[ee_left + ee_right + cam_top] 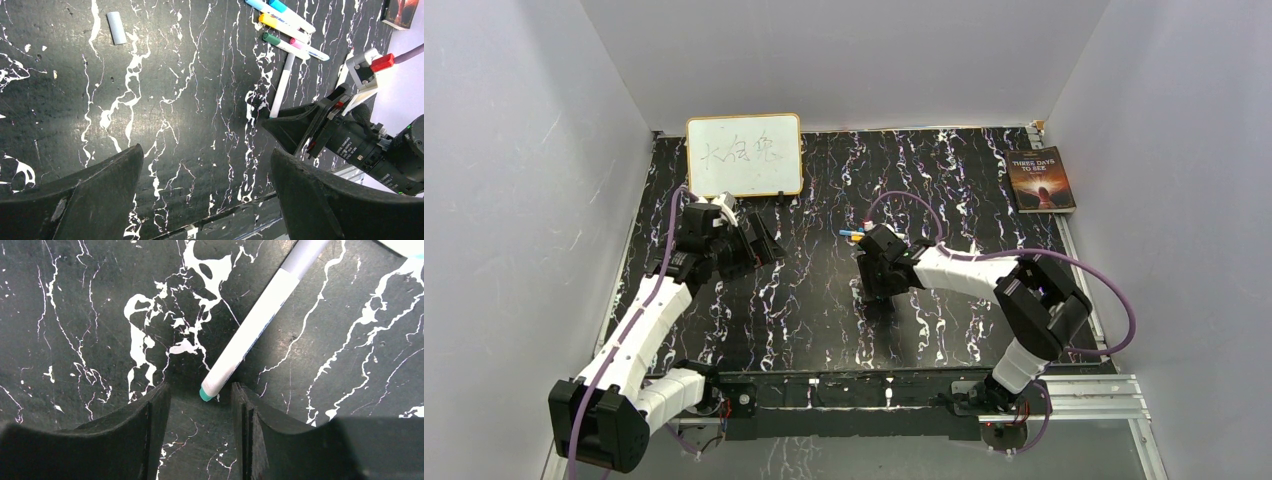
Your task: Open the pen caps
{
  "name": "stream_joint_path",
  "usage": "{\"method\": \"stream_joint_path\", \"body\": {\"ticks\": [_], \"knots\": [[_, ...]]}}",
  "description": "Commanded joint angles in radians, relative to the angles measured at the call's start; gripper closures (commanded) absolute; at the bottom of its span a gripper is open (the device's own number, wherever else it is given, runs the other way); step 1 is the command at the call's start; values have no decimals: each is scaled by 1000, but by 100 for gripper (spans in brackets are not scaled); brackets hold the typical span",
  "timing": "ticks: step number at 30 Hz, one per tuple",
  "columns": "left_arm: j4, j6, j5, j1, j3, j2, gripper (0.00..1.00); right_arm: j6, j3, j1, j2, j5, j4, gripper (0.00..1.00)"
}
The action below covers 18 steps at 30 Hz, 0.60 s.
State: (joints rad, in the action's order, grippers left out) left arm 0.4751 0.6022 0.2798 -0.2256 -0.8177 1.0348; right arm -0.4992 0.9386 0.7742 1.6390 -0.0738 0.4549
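Note:
Several pens lie side by side in the left wrist view, with caps in blue (pixel 261 5), yellow (pixel 267 20), green (pixel 270 37) and pink (pixel 296 44). From above they show as a small cluster (pixel 852 235). One more pen (pixel 252 330) lies apart, a white barrel with a grey cap (pixel 305 252) and a teal end. My right gripper (pixel 200 396) is low over the table and open. The teal end lies between its fingertips, touching neither. My left gripper (pixel 205 160) (pixel 769 245) is wide open and holds nothing, out to the left of the pens.
A framed whiteboard (pixel 744 155) with writing leans at the back left. A book (pixel 1040 180) lies at the back right. A short grey cylinder (pixel 116 27) rests alone on the black marbled table (pixel 824 310). White walls close in three sides.

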Motion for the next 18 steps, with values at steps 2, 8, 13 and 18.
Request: {"method": "stream_joint_path", "body": {"ticks": [2, 8, 13, 18], "knots": [[8, 9, 36, 0, 18, -31, 2, -31, 37, 6, 35, -77, 37, 56], [22, -8, 62, -1, -7, -10, 2, -41, 70, 7, 64, -130, 75, 54], [45, -25, 71, -1, -14, -7, 2, -55, 135, 8, 132, -183, 141, 51], [67, -45, 74, 0, -27, 7, 2, -70, 124, 6, 136, -211, 146, 50]]}}
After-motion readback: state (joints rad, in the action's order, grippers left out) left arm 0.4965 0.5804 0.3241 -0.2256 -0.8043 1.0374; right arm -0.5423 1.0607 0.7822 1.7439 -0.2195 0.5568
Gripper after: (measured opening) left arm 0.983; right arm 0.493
